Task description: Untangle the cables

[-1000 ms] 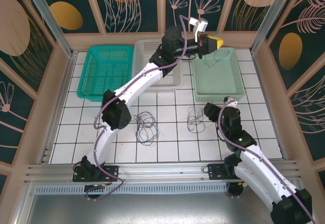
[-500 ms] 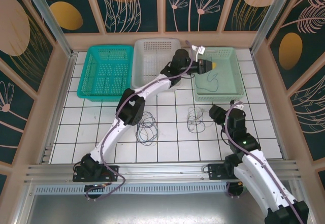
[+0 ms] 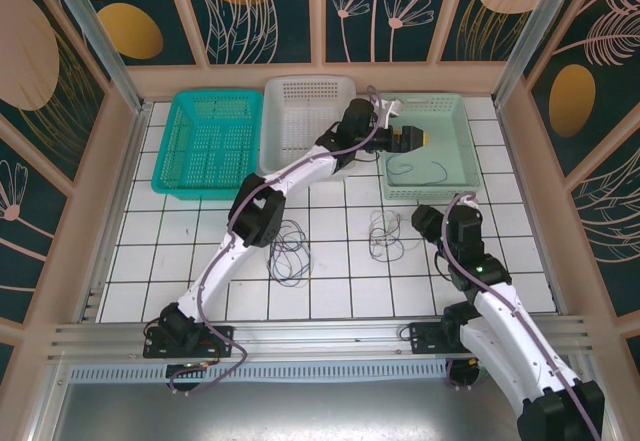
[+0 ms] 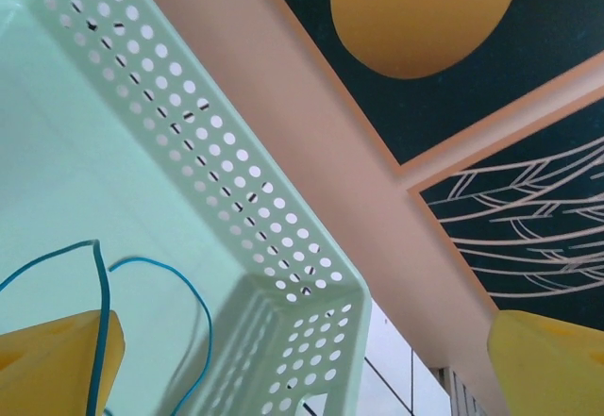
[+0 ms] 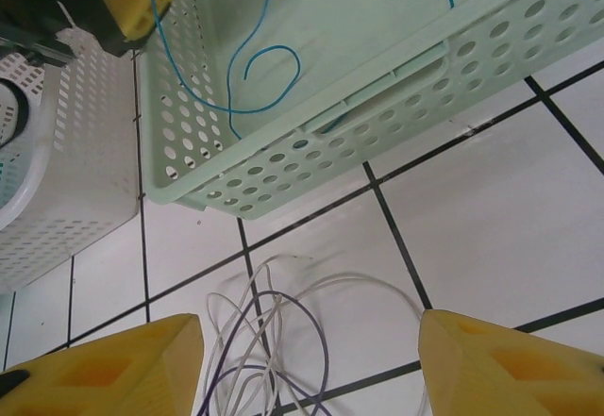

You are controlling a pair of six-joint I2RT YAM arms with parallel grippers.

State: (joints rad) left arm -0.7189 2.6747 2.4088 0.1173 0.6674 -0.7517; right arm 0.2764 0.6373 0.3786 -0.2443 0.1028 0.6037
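Right wrist — thin, floppy looped cables (image 5: 272, 355)

Right wrist view's bottom edge cuts off the tangled cables (image 5: 269, 359)

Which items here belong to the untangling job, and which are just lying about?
Job: blue cable lying in the pale green basket; dark coil and pale-and-purple tangle on the tiles.
Lying about: teal basket, white basket.
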